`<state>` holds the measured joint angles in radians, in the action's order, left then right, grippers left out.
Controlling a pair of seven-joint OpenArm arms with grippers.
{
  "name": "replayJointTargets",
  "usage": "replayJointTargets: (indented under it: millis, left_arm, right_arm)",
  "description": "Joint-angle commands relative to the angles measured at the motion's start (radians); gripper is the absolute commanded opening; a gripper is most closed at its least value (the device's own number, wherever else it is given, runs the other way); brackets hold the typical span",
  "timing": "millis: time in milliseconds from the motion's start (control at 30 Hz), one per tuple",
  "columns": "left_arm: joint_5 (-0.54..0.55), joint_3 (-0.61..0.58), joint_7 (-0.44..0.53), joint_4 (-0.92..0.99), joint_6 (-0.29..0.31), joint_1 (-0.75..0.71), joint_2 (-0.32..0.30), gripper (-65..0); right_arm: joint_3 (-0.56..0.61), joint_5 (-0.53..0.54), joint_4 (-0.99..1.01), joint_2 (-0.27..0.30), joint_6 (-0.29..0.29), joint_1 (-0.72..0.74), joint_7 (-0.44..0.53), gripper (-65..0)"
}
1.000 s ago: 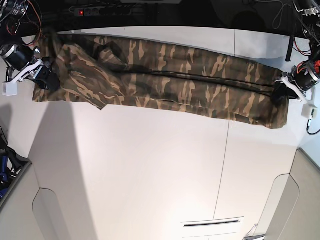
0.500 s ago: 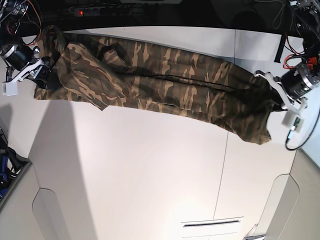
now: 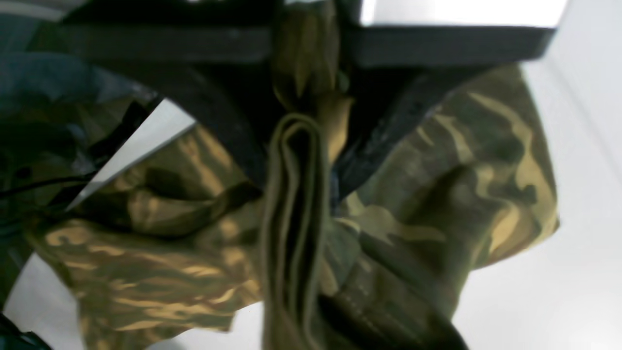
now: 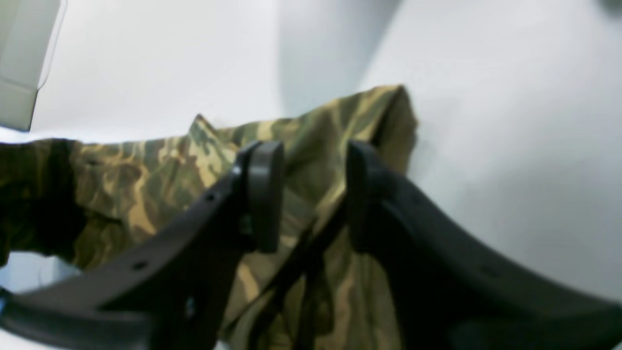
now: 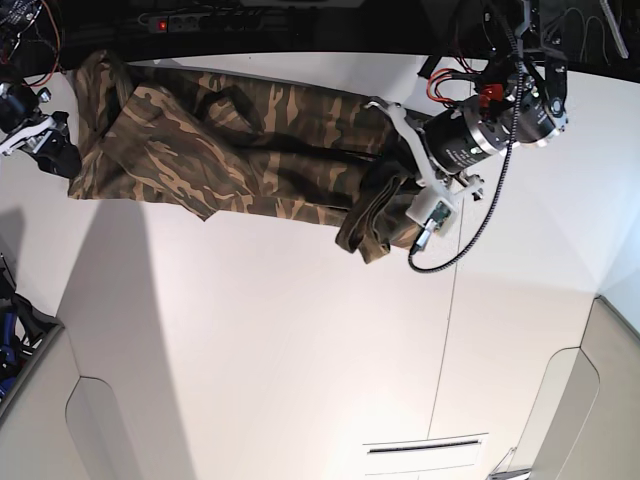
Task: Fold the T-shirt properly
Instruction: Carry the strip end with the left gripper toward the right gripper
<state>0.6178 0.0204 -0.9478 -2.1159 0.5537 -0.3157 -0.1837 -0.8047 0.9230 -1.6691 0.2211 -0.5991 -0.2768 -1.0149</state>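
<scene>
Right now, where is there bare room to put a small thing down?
The table is bare in front of the camouflage T-shirt, between the two grey side panels, and right of the left arm. It is crowded along the shirt.

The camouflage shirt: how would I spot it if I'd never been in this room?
Find the broad white table. Along its far side, the camouflage T-shirt lies in a long, narrow, rumpled strip, one end pinched up by the left gripper. Its green, brown and tan blotches set it apart from the black-and-silver arms around it.
</scene>
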Motion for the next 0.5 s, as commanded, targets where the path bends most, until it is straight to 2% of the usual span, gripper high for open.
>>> replayJointTargets:
  millis: [0,33,133,267,300,400,467]
  left_arm:
    - [0.005,-0.016,0.033,-0.012,0.003,0.008,0.009,-65.0]
    - [-0.013,-0.035,0.036,-0.005,0.003,0.008,0.018,-65.0]
    - [-0.065,-0.079,0.065,0.046,0.004,0.014,0.037,-50.1]
    - [-0.072,-0.110,0.108,0.120,0.005,0.019,0.063,-30.5]
    - [-0.064,-0.118,0.122,0.130,0.005,0.019,0.069,-27.4]
    - [-0.018,-0.142,0.140,0.140,0.004,0.019,0.070,-26.3]
    - [0.000,-0.154,0.140,0.140,0.004,0.019,0.070,-26.3]
  right_arm:
    - [-0.015,0.019,-0.018,0.018,-0.006,0.004,0.014,-40.2]
    - [-0.021,0.019,-0.018,0.018,-0.006,0.004,0.011,-38.4]
    - [-0.023,0.013,-0.018,0.021,-0.006,0.002,0.007,-33.3]
    - [-0.023,-0.016,-0.018,0.040,0.001,0.002,0.008,-32.8]
    - [-0.023,-0.019,-0.018,0.046,0.001,0.002,0.008,-32.7]
    - [-0.023,-0.018,-0.018,0.059,0.004,0.002,0.008,-32.5]
    - [-0.023,-0.019,-0.017,0.062,0.012,-0.004,0.006,-29.0]
